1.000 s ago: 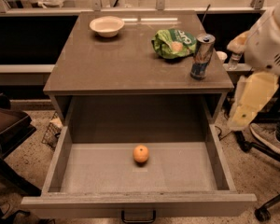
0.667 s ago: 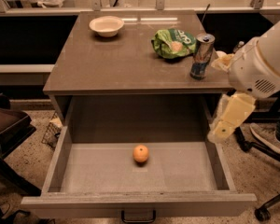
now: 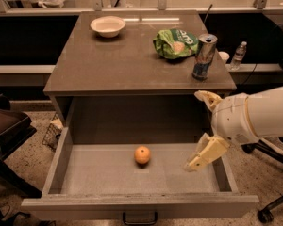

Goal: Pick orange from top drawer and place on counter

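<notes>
Listing one orange [image 3: 142, 155], lying alone on the floor of the one top drawer [image 3: 132, 204], which stands open; the fruit sits near the middle. One tool [image 3: 192, 131], over the drawer's right side and below the counter [image 3: 127, 67] edge, two fingers spread apart, grasping nothing, apart from the orange. On the counter: one white bowl [image 3: 107, 26], one green bag [image 3: 176, 43], one upright can [image 3: 204, 57].

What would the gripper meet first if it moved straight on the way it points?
Probably the floor of the drawer, just right of the orange. The gripper, open over the drawer's right side, points down-left. Depth is unclear, so it might reach the orange instead.
</notes>
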